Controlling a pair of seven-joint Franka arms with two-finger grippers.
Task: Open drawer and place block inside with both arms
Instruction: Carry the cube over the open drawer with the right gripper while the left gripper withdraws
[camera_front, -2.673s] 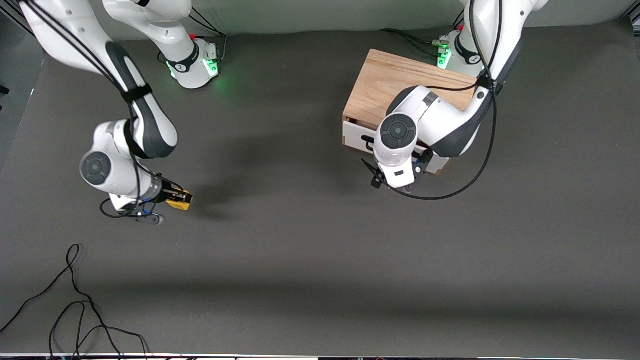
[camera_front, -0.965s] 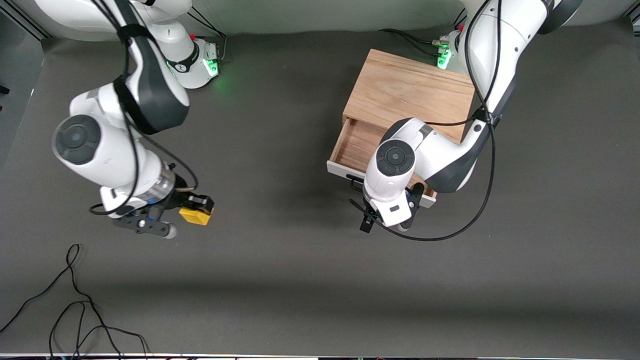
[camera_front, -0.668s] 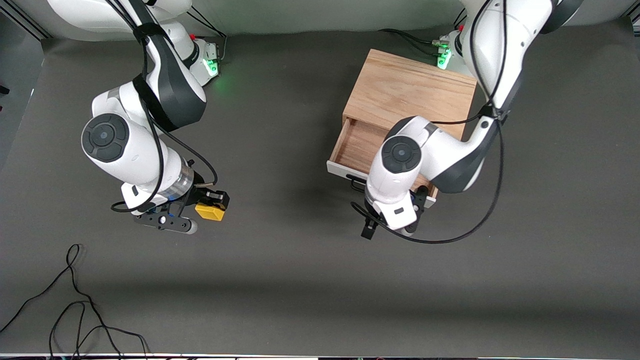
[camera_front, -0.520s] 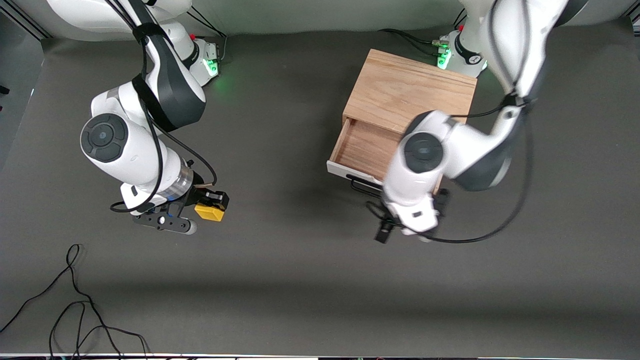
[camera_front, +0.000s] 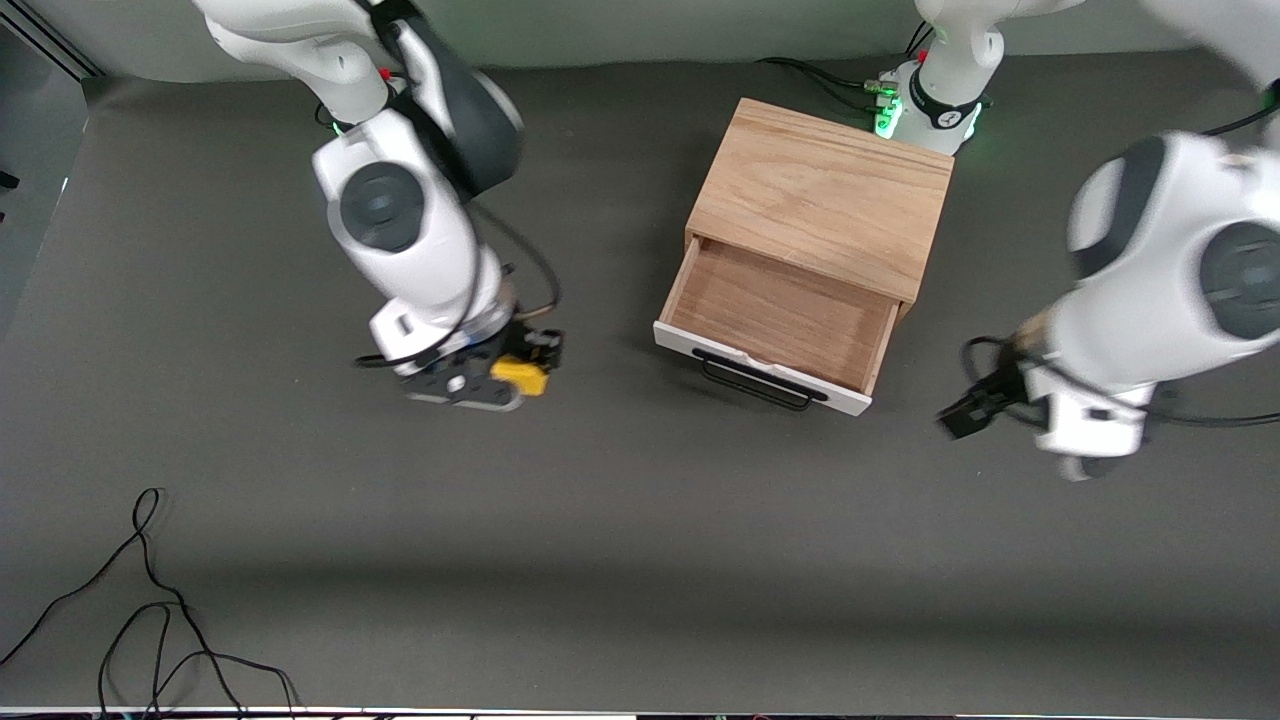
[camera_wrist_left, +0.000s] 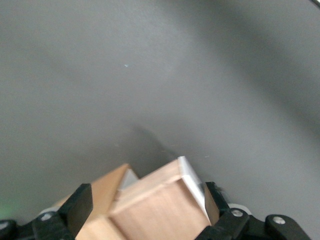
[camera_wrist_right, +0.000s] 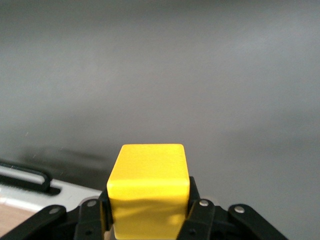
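Front view: drawer (camera_front: 780, 325) is pulled out of the oak cabinet (camera_front: 822, 195), tray interior fully exposed with nothing in it, white front panel and black bar handle (camera_front: 755, 380) facing the camera. Bare table mat (camera_front: 620, 560) on every side of the drawer front. Right gripper (camera_front: 520, 372) is up over the mat toward the right arm's end of the table, beside the drawer and apart from it, jaws clamped on the yellow block (camera_front: 522, 375). Block is only partly visible under the wrist. Left gripper (camera_front: 975, 410) is over the mat at the left arm's end, clear of the cabinet; it is motion-blurred and the left arm is cut off by the frame edge. A loose black cable (camera_front: 150, 600) lies near the camera-side table edge, well apart from everything.

Left wrist view: cabinet (camera_wrist_left: 150, 205) shows between the two fingers (camera_wrist_left: 77, 207), seen from above with a white panel edge at one corner; fingers stand apart with nothing gripped. Rest is bare mat, blurred. Fingertips in view near the bottom of the frame.

Right wrist view: block (camera_wrist_right: 148, 187) fills the gap between the fingers (camera_wrist_right: 200, 212), squeezed on two opposite sides, top face level. Drawer front (camera_wrist_right: 45, 190) and handle show in the corner, cut off by the frame. Open mat ahead.
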